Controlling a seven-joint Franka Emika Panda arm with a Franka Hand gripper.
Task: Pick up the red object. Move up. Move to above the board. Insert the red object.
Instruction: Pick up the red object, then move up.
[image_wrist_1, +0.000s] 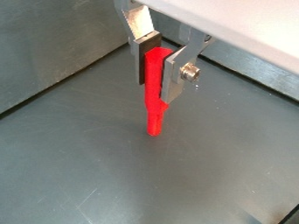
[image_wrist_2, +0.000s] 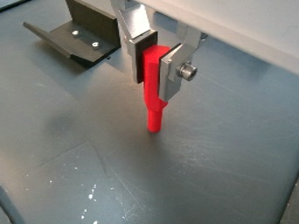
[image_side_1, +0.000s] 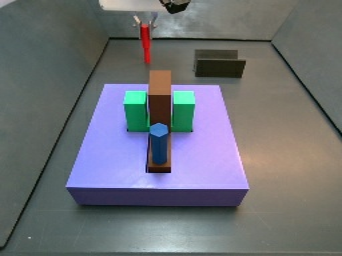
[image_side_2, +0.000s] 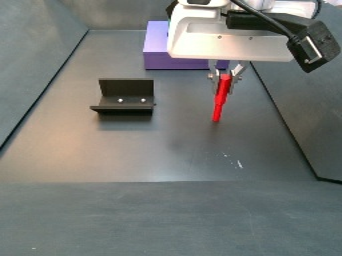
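Lavender fills the near half of a side view: the board (image_side_1: 156, 150) lies closest to that camera, a thick square slab with two green blocks (image_side_1: 136, 111) flanking a long brown bar (image_side_1: 160, 110) that runs down its middle. A blue hexagonal peg (image_side_1: 159, 143) stands upright at the bar's near end, so that spot is taken; where the red piece is meant to go I cannot tell from these views.

Beyond the board's far edge, at the upper middle of that frame, stands the red object (image_side_1: 146, 42). It is a thin straight stick held upright, its lower tip still resting on the grey surface (image_side_1: 80, 60) in both side views. The tool (image_wrist_1: 162, 72) is clamped on the stick's upper part: in both wrist views a silver plate with its dark pad presses each side and the stick reaches down between them. Gripping high leaves the lower length free, which I judge suits a downward insertion.

Room looks generous. The stick still stands on the surface, with bare grey around it, and the low side walls stand well apart from it. The fixture (image_side_2: 124, 96) sits at mid-left of the other side view, well apart from the stick, and shows near the tool only in a wrist view (image_wrist_2: 76, 35). Farthest back, the same dark angled fixture (image_side_1: 219, 64) rests at the upper right of the first side view.
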